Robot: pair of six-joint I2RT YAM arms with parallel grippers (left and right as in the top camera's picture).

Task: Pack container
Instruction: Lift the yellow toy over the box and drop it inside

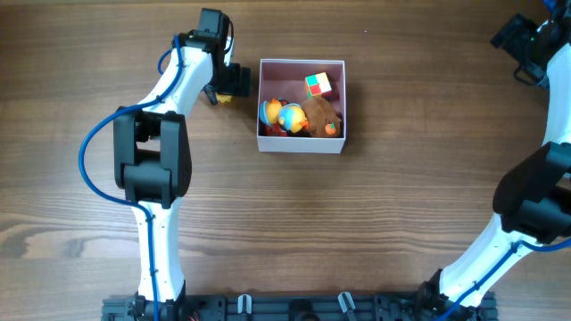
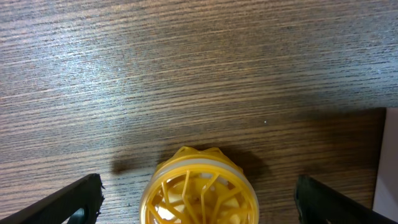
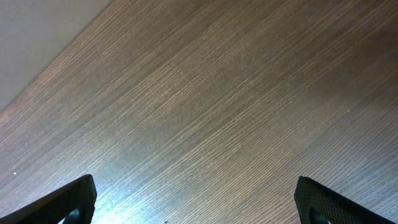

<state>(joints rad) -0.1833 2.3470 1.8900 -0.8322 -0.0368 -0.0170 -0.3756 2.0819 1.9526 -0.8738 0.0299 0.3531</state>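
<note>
The container (image 1: 301, 142), a square white-walled box with a pink inside, sits at the table's upper middle. It holds a colour-block cube (image 1: 318, 85), a blue and orange ball (image 1: 291, 117), an orange toy (image 1: 268, 111) and a brown plush toy (image 1: 319, 112). My left gripper (image 1: 234, 82) is open just left of the container, over a yellow lattice ball. In the left wrist view that ball (image 2: 199, 191) lies on the wood between the spread fingers (image 2: 199, 202), apart from both. My right gripper (image 1: 526, 46) is open and empty at the far right back.
The container's white wall edge (image 2: 390, 168) shows at the right of the left wrist view. The right wrist view shows bare wood and the table's far edge (image 3: 37, 56) at the upper left.
</note>
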